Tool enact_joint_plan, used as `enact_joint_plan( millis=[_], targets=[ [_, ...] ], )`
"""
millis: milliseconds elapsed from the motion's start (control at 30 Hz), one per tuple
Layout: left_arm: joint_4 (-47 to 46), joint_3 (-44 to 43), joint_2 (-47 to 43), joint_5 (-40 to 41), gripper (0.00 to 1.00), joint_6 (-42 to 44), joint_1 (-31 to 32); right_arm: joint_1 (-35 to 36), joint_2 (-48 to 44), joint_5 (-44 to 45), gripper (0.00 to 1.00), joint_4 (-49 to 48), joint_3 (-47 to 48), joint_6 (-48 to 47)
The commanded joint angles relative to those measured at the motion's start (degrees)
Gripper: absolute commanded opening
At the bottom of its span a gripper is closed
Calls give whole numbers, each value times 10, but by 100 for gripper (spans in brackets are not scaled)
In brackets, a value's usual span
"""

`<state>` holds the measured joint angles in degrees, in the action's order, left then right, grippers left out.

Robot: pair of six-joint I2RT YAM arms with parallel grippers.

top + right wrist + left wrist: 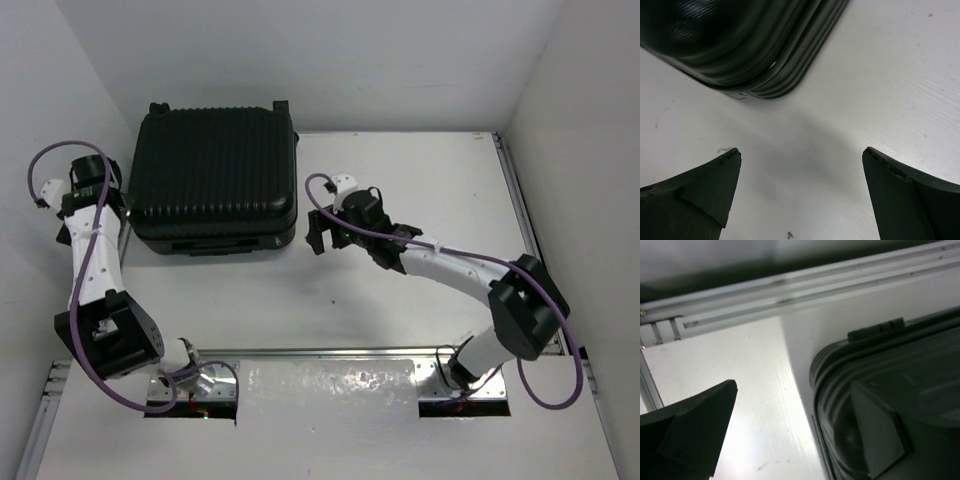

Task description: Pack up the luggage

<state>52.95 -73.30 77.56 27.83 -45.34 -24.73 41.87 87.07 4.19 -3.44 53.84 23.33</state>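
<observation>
White bench (420, 190) carries the black ribbed luggage (215, 180), closed and lying flat between the two claws. The left claw (785, 435) is spread wide beside its left edge, gripping nothing. The right claw (800, 192) is also wide and empty, with the luggage's rounded corner just beyond its fingertips.

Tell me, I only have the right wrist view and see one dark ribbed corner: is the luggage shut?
Observer: Yes. In the top view the luggage lies flat and closed, ribbed shell up.
Operator: Where is the left gripper?
Observer: The left gripper is at the luggage's left side, jaws open, nothing clamped.
Operator: Which way do the wheels face?
Observer: Two small wheels show at the luggage's far edge, away from the arm bases.
</observation>
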Motion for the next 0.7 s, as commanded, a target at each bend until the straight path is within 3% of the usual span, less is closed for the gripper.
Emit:
enact_joint_plan(
  millis=[0, 33, 100, 233, 367, 433, 667],
  targets=[
    [-41, 43, -49, -96, 96, 45, 44, 5, 41, -5, 99, -37, 18, -65],
    [-40, 58, -65, -79, 96, 26, 101, 5, 50, -4, 99, -44, 21, -69],
    [-11, 68, -118, -22, 96, -5, 156, 6, 63, -13, 99, -62, 21, -68],
    [6, 146, -222, -43, 97, -93, 237, 9, 74, -33, 99, -85, 10, -44],
    [5, 224, -321, -104, 100, -154, 241, 5, 38, -12, 99, -133, -45, -11],
    [-49, 272, -339, -140, 100, -169, 242, 5, 29, -19, 99, -140, -56, -11],
    [-166, 362, -250, -267, 99, -221, 241, 0, -3, -22, 99, -137, -80, -17]
  ],
)
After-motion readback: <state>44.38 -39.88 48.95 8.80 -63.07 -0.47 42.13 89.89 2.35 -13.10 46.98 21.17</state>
